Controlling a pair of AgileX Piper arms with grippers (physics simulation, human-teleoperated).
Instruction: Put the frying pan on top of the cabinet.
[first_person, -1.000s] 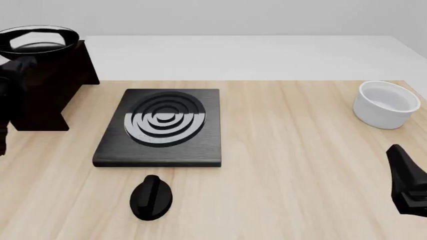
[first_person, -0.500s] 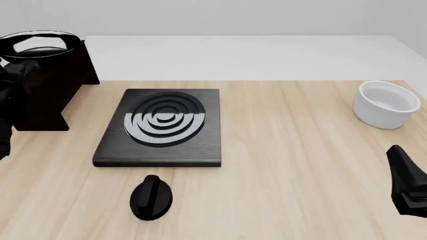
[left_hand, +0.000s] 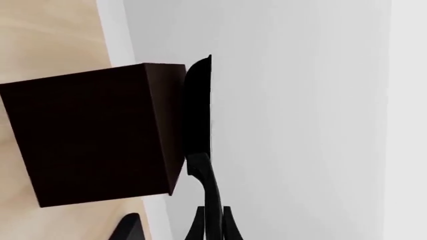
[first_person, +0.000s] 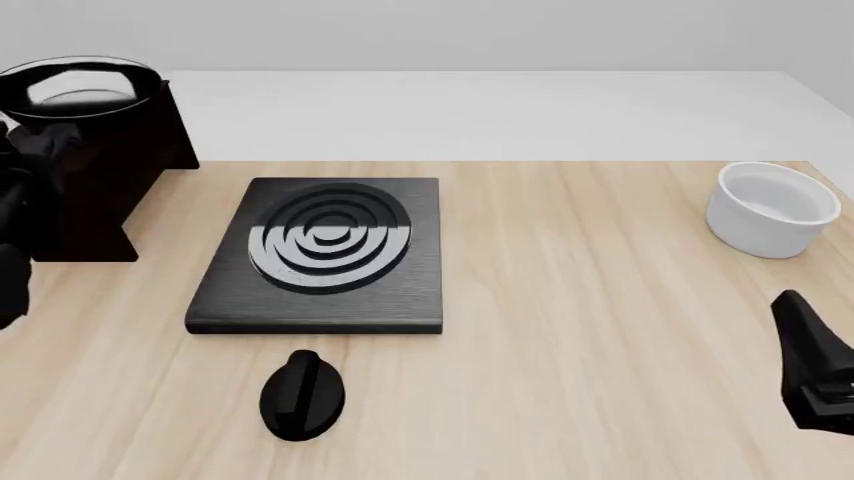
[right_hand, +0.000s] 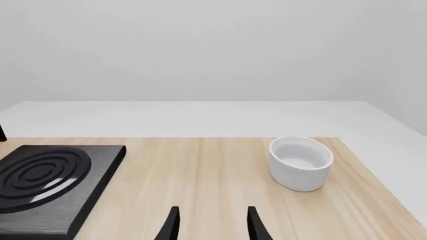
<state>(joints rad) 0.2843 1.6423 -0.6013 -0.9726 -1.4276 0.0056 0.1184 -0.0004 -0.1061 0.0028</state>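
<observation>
The frying pan sits at about ten o'clock in the front view, on the flat top of the cabinet, and in the left wrist view its base seems to lie flat against that top surface, though I cannot tell if it is fully resting there. The main risk, in my judgement, is the release: the pan looks close to the front edge of the cabinet, and its long handle sticks out past that edge, so if the left gripper lets go while the weight is not well over the top, the pan could tip and slide off toward the table. A sideways pull on the handle could also drag it off. The left claw has its fingers closed tight around the handle, with almost no gap between them. The right gripper, at about four o'clock in the front view, has its fingers parted and holds nothing; it hangs well apart from the bowl. The pan is round and glossy black, with a pale grey shiny inside that reflects light, and from the side it looks thin and dark.
</observation>
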